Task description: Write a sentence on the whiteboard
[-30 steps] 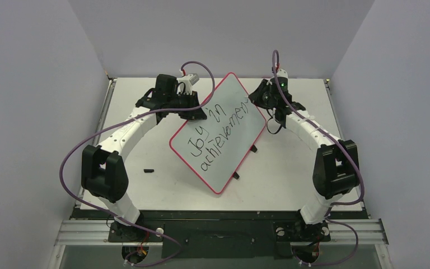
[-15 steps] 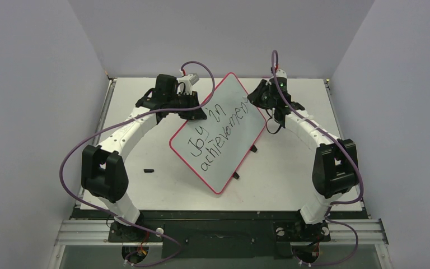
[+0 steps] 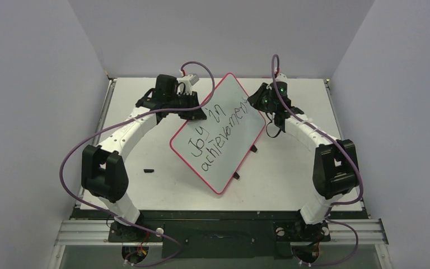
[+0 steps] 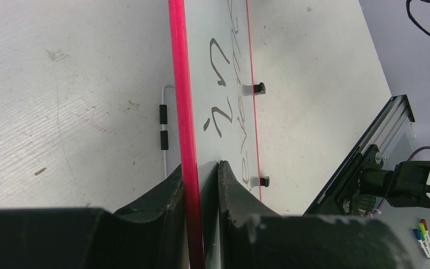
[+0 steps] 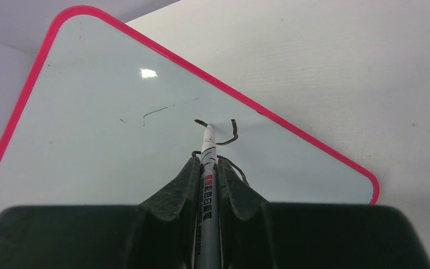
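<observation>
Black ink reaches the last letter of the sentence (image 3: 215, 134)
Clamped on the marker (image 5: 208, 143), the right end effector (image 5: 207, 162) has edged away from the whiteboard (image 3: 224, 140)'s far edge. The left end effector (image 4: 200, 168) pinches the red rim, holding the board tilted mid-table (image 3: 291, 174). The writing looks nearly complete.

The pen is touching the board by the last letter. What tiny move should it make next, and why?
Probably one short stroke to finish that letter. The pen, pinched in the right fingers, has its tip on the board mid-letter, near the red edge, and the left fingers clamp the board.
</observation>
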Motion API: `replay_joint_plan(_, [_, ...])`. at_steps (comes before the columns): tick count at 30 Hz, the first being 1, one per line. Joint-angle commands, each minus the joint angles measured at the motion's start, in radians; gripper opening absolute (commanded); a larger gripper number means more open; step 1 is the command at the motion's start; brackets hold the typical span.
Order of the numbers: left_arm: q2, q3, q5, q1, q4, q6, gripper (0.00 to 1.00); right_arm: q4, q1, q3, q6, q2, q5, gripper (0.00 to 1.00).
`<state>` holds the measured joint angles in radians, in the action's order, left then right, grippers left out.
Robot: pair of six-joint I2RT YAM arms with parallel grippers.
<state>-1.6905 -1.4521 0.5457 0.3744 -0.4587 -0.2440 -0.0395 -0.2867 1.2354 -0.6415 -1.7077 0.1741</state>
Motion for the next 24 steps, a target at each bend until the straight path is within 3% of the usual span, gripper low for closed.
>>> replay_joint_plan(1, [-0.002,0.013,-0.073,0.046,-0.017,0.162,0.00,-0.009,-0.004,-0.048,0.006,0.035,0.005,0.00])
replay_joint_plan(14, [0.000,0.013,-0.076,0.051,-0.017,0.163,0.00,-0.008,0.016,-0.148,0.032,0.083,-0.027,0.00])
replay_joint_plan(24, [0.000,0.014,-0.078,0.052,-0.016,0.164,0.00,0.007,0.032,-0.078,0.034,0.042,-0.041,0.00])
